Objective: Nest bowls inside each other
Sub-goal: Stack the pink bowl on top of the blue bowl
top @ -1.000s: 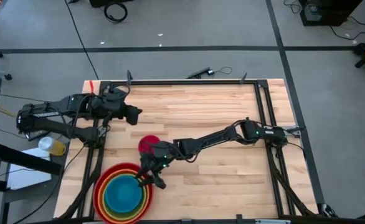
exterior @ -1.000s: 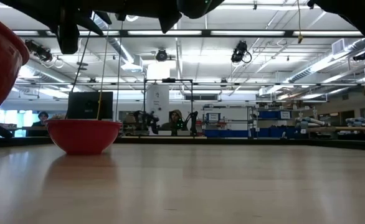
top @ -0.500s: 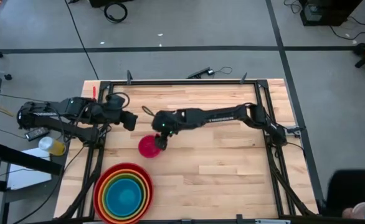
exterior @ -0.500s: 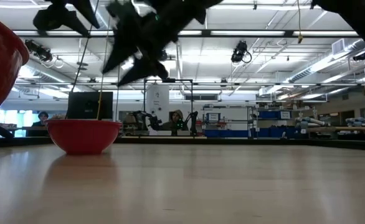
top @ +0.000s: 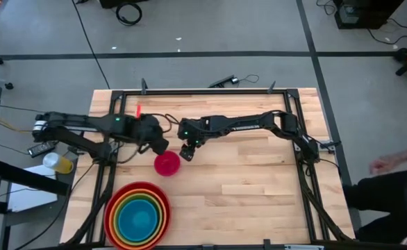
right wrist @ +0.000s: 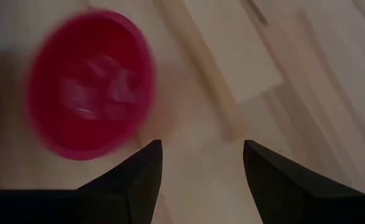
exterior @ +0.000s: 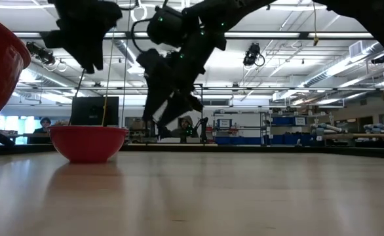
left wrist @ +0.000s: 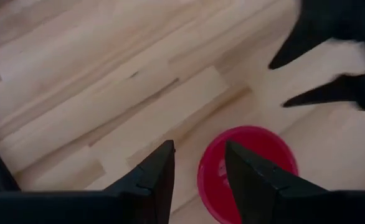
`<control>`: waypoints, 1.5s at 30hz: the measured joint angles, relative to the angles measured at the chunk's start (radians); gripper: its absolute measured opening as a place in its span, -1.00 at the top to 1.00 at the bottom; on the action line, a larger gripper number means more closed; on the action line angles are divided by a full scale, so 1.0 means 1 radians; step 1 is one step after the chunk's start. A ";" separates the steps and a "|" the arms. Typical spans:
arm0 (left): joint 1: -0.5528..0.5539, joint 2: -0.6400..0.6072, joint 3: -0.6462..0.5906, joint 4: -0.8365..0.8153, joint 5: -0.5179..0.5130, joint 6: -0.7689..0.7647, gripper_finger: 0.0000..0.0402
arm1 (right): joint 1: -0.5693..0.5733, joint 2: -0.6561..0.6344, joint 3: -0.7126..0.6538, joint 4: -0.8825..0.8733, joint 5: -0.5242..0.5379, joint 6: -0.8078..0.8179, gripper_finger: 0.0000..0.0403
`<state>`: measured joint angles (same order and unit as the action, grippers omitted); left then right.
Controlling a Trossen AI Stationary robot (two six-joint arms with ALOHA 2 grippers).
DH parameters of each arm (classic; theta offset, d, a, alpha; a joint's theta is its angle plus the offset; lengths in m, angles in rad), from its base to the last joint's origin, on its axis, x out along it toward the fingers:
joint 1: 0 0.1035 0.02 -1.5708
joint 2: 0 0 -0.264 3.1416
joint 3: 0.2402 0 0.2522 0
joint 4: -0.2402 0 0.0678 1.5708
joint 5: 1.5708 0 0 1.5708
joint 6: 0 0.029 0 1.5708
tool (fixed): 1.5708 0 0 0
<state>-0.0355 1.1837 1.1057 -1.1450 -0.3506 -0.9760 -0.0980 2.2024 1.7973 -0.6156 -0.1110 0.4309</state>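
the wooden table [top: 238,180] fills the middle of the high view inside a dark frame. at about 7 o'clock on it, by the near edge, sits the red bowl [top: 115,200] with the orange bowl [top: 122,203], the lime green bowl [top: 159,208] and the blue bowl [top: 138,218] stacked inside it, each rim showing as a ring within the last. the small magenta bowl [top: 167,164] stands alone, upright and empty, at roughly 9 o'clock from the table's centre, well apart from the stack. the left gripper [top: 160,146] hangs just beside that bowl at its 11 o'clock, above the wood, its two fingers [left wrist: 156,177] spread with a gap between them and nothing in it. the right gripper [top: 187,153] hovers near the bowl's 1 o'clock, also clear of it, fingers [right wrist: 139,177] parted and empty. at the 4 o'clock edge of the high view a person's hand [top: 387,164] and dark sleeve show beyond the table.
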 joint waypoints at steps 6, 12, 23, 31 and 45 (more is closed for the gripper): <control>0.003 0.061 0.000 0.012 0.044 0.023 0.29 | 0.028 -0.013 0.000 0.049 -0.009 0.032 -0.12; 0.035 0.078 -0.033 0.027 0.128 0.101 0.29 | 0.060 -0.013 -0.007 0.092 0.062 0.055 -0.12; 0.035 -0.141 -0.032 0.103 0.151 -0.006 0.30 | 0.086 0.102 -0.008 0.234 0.093 0.139 0.01; 0.036 -0.304 -0.032 0.199 0.088 0.026 0.30 | 0.097 0.103 -0.019 0.249 0.120 0.114 0.65; 0.156 -0.481 -0.031 0.428 0.052 0.273 0.30 | 0.124 -0.053 -0.018 0.506 0.069 0.137 0.90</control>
<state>0.1201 0.7032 1.0744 -0.7166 -0.2988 -0.7027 0.0258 2.1490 1.7798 -0.1096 -0.0419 0.5682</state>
